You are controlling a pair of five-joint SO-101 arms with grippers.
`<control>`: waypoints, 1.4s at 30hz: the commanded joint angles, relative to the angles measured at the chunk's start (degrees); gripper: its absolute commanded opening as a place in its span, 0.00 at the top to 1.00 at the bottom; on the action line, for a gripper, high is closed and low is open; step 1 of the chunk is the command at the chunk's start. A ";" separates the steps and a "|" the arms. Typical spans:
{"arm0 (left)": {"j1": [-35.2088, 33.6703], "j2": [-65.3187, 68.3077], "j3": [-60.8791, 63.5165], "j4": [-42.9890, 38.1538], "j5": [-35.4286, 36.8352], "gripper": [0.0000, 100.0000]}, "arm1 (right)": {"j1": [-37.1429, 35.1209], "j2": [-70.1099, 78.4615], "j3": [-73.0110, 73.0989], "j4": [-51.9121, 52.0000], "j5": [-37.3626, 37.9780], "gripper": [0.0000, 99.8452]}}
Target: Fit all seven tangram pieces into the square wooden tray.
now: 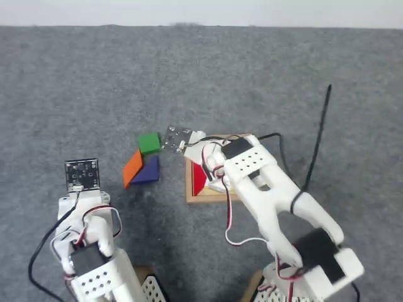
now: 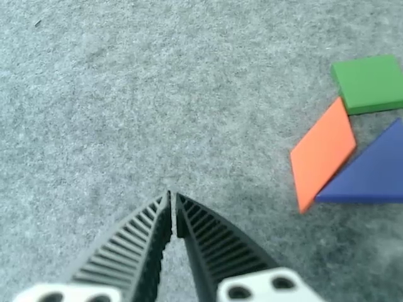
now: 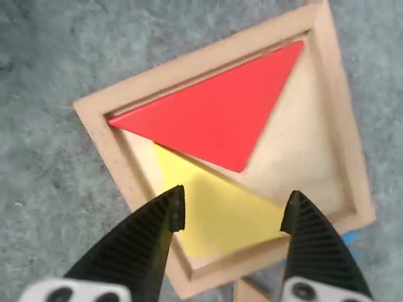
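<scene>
Hidden/unclear: in the high view the right arm [image 1: 271,195] lies across the square wooden tray [image 3: 116,160] and covers most of it; a rim corner and a strip of red show. The blue triangle [image 2: 371,173] is cut off by the frame edge in the left wrist view. There is a small blue sliver [image 3: 349,238] just outside the tray's rim; I cannot tell what it is.

Count: five pieces seen.
- Two are in the tray. The red triangle [image 3: 217,113] is large, with its long edge along one inner wall. The yellow piece [image 3: 220,211] touches it and sits partly behind the fingers, so its outline is not fully readable.
- Three are on the grey mat [image 1: 252,75] beside the tray: the green square [image 2: 368,82], the orange parallelogram [image 2: 322,151] and the blue triangle. Orange meets blue edge to edge, and green sits at orange's corner.

Tray: light wood, raised rim, part of the floor bare.

Right gripper [image 3: 236,204]: jaws apart, holding nothing, above the yellow piece.
Left gripper [image 2: 171,200]: jaws closed together with nothing between them, over the mat, off to one side of the orange parallelogram.
</scene>
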 commanded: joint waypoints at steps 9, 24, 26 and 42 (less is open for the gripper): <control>0.09 -0.88 -0.48 0.18 -0.62 0.98 | -0.84 4.44 -0.26 -3.03 1.32 0.76; 0.09 -0.88 -0.48 0.18 -0.62 0.98 | -0.48 4.62 2.90 -3.91 4.75 0.76; 0.09 -0.88 -0.48 0.18 -0.62 0.98 | -0.48 4.62 2.90 -4.26 4.75 0.76; 0.09 -0.88 -0.48 0.18 -0.62 0.98 | -0.75 11.12 -1.49 -1.54 9.23 0.92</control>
